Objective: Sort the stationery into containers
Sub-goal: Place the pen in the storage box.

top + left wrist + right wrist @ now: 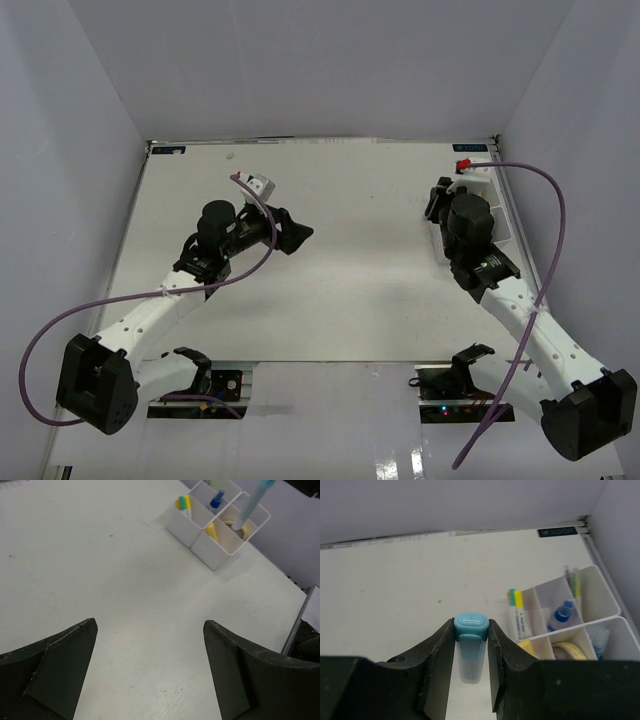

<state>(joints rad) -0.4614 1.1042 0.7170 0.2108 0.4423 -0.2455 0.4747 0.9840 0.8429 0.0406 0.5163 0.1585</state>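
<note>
The white divided container stands at the table's far right edge. My right gripper is shut on a teal-capped pen, which hangs upright just left of the container. In the compartments are yellow and green markers, a small blue bottle, a yellow tube and a tan roll of tape. In the left wrist view the held pen hangs over the container. My left gripper is open over bare table, nothing between its fingers.
White walls close in the table on three sides. A small red part sits on the right arm's wrist. Purple cables loop off both arms. The right arm's gripper and the left gripper are far apart.
</note>
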